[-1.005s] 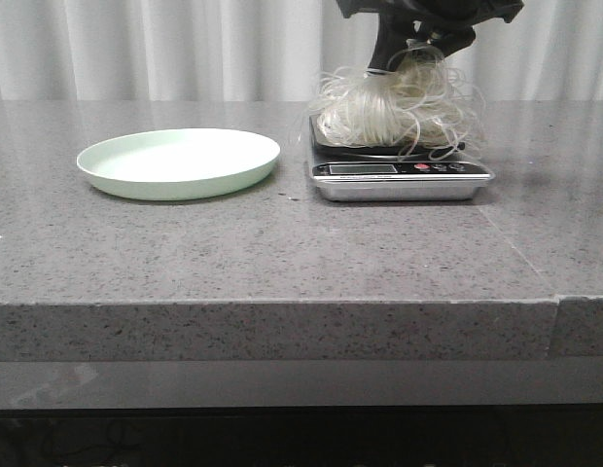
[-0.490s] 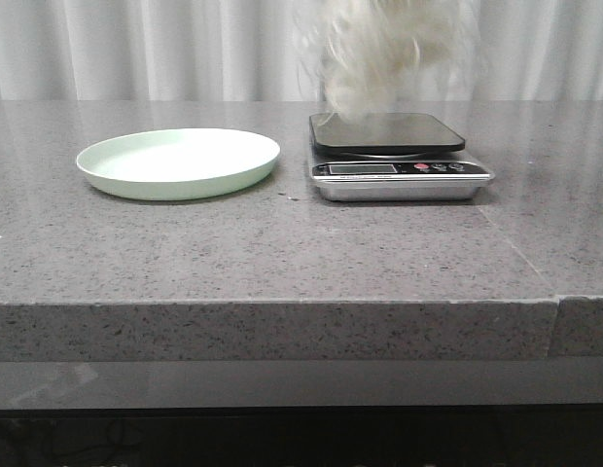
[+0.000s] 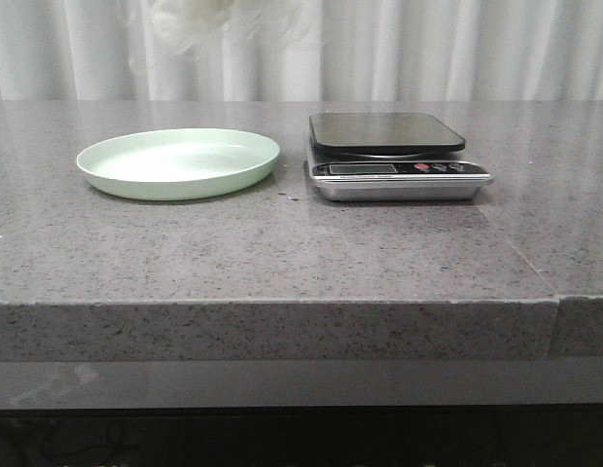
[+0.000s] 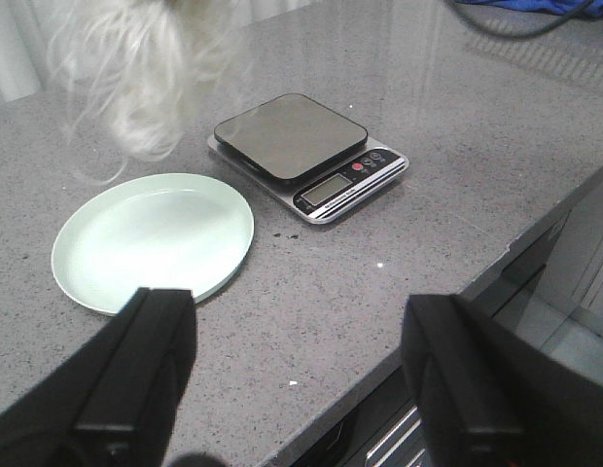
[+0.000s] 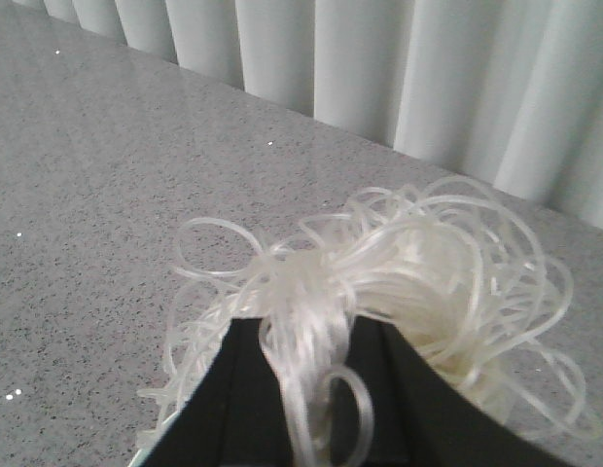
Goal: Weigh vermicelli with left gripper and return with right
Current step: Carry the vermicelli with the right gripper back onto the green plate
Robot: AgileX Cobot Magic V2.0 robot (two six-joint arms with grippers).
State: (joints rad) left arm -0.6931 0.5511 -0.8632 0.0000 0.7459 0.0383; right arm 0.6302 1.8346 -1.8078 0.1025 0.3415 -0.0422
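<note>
**Operator:** Where is the vermicelli?

**Observer:** You have the vermicelli [image 5: 399, 292] up in the air, pinched in the right gripper [image 5: 316, 389]. In your right wrist view the two black fingers [image 5: 233, 399] sit close together with a thick bundle of white strands squeezed between them, and the rest of the nest fans out beyond the tips in loose loops. From the front you see only a pale blurred clump at the top edge, above the far side of the plate [image 3: 178, 161] and well clear of it. The left wrist view shows the same clump hanging over the far rim of the plate, touching nothing.

**Operator:** And my left gripper?

**Observer:** Your left gripper [image 4: 301, 379] is spread wide with nothing in it. Its two black fingers [image 4: 146, 370] stand far apart at the near edge of the table [image 3: 282, 253], with bare grey stone showing between them.

**Operator:** What about the scale and plate?

**Observer:** The scale [image 3: 394, 156] stands on the table to the right of the plate, close beside it but not touching. Its dark platform carries nothing. Its display and small buttons face the near edge; you cannot read the display from any view. The pale green plate lies flat on the left, with nothing in it. White curtains [image 3: 477, 49] hang behind the far edge of the table
</note>
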